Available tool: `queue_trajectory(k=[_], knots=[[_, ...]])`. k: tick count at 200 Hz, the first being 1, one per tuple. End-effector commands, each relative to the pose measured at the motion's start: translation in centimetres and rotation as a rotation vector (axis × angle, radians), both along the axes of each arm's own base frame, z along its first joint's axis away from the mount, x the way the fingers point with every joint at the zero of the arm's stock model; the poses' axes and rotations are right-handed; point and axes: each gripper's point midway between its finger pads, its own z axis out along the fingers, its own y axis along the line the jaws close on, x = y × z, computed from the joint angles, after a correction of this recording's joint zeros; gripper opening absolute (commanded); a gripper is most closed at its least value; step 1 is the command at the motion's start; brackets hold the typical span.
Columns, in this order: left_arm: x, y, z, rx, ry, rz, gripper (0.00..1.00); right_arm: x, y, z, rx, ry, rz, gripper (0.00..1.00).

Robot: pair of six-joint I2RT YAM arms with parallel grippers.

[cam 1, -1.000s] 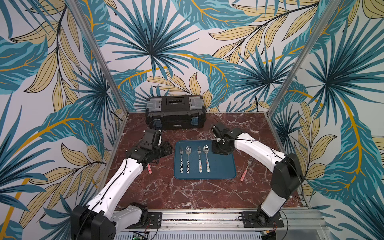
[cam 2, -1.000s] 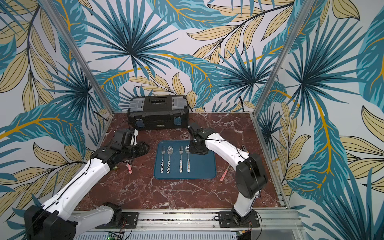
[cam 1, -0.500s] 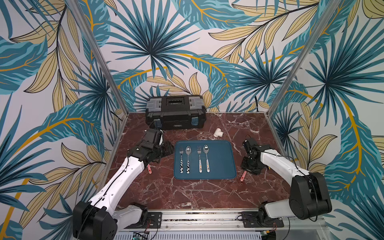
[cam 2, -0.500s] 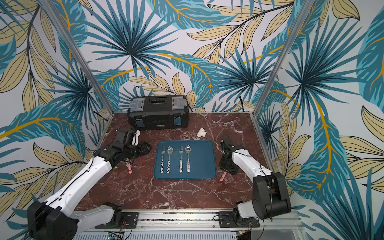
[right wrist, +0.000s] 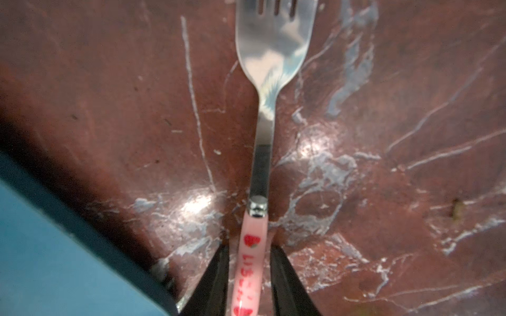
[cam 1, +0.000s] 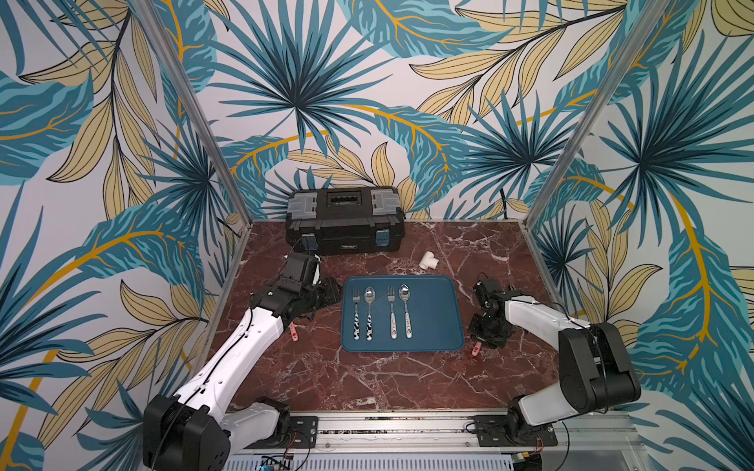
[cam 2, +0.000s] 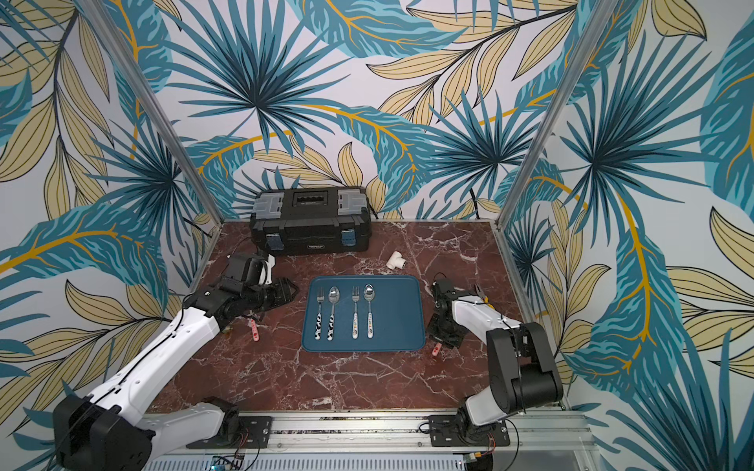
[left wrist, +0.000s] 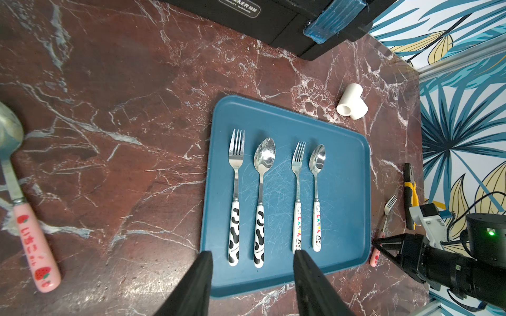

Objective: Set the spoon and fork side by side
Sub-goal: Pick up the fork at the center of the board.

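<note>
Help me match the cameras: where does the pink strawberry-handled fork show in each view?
Top view: pink fork lies right of the blue tray, only its pink end showing.
Top view: the same spot, beside the tray.
Left wrist: small, just beyond the tray.
Right wrist: fills the middle, tray corner alongside.
Shared landmark: the tray.

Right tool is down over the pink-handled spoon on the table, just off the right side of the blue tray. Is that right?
Not quite: it is a fork, not a spoon. The right wrist view shows the tines of the pink-handled fork, with the right tool straddling its handle on the table beside the blue tray. The pink-handled spoon lies on the tray's other side.
</note>
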Motion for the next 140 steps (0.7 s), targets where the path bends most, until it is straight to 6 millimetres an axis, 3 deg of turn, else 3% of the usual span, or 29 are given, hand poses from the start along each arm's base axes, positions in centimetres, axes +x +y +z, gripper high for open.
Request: queue_trajectory(k=[1, 32, 67, 85, 110, 140], knots=[[-0.2, 0.3, -0.4, -0.005, -0.005, 0.012, 0.53, -0.8, -0.3, -0.4, -0.006, 0.005, -0.026, 0.29], [0.0, 0.0, -0.6, -0.021, 0.007, 0.009, 0.53, -0.7, -0.3, -0.5, -0.004, -0.004, -0.026, 0.20], [0.1, 0.0, -0.4, -0.018, 0.004, 0.008, 0.53, -0.6, -0.6, -0.3, -0.022, -0.018, -0.030, 0.16], [0.0, 0.1, -0.2, -0.008, 0.005, 0.008, 0.53, -0.1, -0.9, 0.9, -0.039, -0.051, -0.029, 0.15], [0.2, 0.3, 0.1, 0.000, -0.003, 0.014, 0.54, 1.5, -0.9, 4.2, -0.048, -0.136, 0.001, 0.13], [0.3, 0.1, 0.2, -0.012, -0.001, 0.018, 0.55, 3.5, 2.3, 6.6, 0.020, -0.144, 0.136, 0.13]])
